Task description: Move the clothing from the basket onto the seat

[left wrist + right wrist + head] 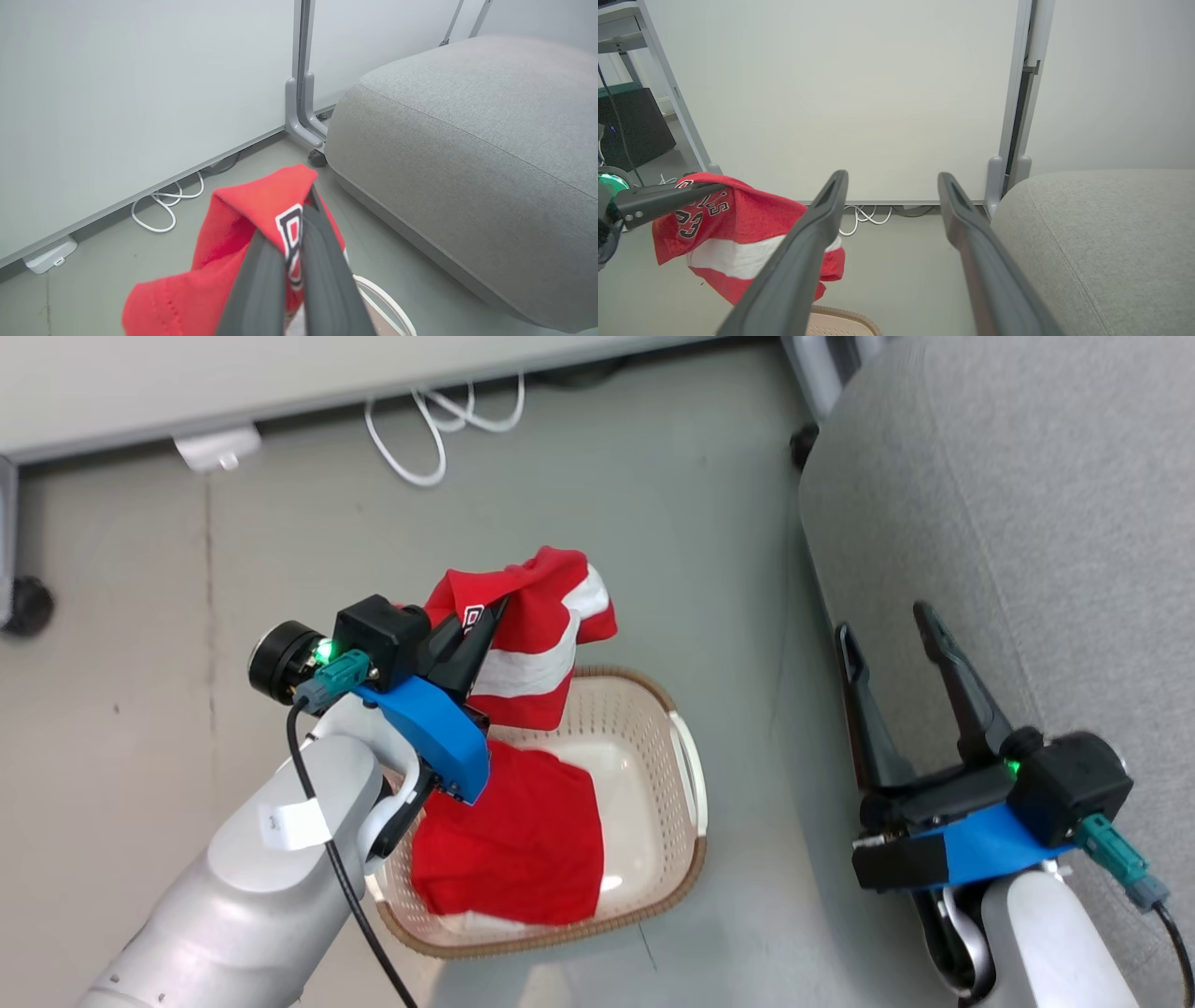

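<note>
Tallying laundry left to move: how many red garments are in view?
2. One red garment hangs from the left gripper above the basket; the other lies inside it. White fabric peeks out beneath, so more may be hidden.

A grey-green floor (pixel 653 504) meets a pale wall panel (pixel 140 93) (white cable (pixel 422 482) looped at its foot), held by a grey wheeled post (pixel 301 93).

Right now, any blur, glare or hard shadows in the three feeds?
Head view: sharp, evenly lit, only a soft shadow on the floor between the basket and the seat, no glare. Left wrist view: the left gripper and the red garment it pinches go soft toward the bottom edge; seat crisp. Right wrist view: fingers of the right gripper blur near the lens.
</note>
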Robot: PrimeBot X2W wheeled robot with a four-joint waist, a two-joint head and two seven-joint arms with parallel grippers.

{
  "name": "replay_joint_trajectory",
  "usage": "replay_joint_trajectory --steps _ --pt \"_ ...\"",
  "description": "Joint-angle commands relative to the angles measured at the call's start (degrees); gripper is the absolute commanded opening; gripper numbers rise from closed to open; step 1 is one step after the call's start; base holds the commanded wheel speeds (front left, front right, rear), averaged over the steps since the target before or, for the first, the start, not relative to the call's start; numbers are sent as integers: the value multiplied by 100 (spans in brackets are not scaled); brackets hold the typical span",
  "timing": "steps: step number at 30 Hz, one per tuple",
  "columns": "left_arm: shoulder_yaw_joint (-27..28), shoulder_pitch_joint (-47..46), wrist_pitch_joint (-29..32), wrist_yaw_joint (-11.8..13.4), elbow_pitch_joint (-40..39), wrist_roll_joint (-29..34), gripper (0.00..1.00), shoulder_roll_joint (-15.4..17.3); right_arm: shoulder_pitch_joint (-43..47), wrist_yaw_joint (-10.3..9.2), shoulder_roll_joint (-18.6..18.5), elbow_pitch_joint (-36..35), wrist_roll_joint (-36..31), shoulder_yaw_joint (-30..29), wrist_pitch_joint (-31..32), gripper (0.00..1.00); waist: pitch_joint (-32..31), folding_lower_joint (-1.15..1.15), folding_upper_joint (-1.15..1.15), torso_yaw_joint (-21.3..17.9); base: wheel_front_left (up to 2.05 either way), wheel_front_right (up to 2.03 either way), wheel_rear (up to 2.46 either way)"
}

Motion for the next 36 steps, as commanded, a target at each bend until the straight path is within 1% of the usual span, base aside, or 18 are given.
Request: replay_joint_trajectory --steps 1,8,16,22,29,33,36 --pt "83 52 -28 -7 -69 60 0 0 125 0 -12 33 45 -16 -31 100 -431 2 0 91 0 0 0" --pt "635 490 -28 -8 -727 464 0 -4 541 0 -12 92 78 -60 -31 100 -1053 2 0 217 0 0 0" --pt "847 815 -27 -7 -1276 736 0 44 911 0 -12 98 114 -107 -30 100 -1529 2 0 353 0 0 0" --pt "860 954 -27 -7 -1588 777 0 74 1027 0 -12 75 149 -136 -30 100 -1636 2 0 416 0 0 0" --pt "870 1027 -28 -7 -1700 813 0 109 1010 0 -12 12 183 -112 -30 100 -1658 2 0 451 0 0 0" --pt "859 998 -28 -7 -1678 843 0 119 824 0 -12 -76 196 10 -30 100 -1625 2 0 454 0 0 0" --pt "830 941 -28 -7 -1647 866 0 118 635 0 -11 -178 156 253 -30 100 -1601 2 0 450 0 0 0"
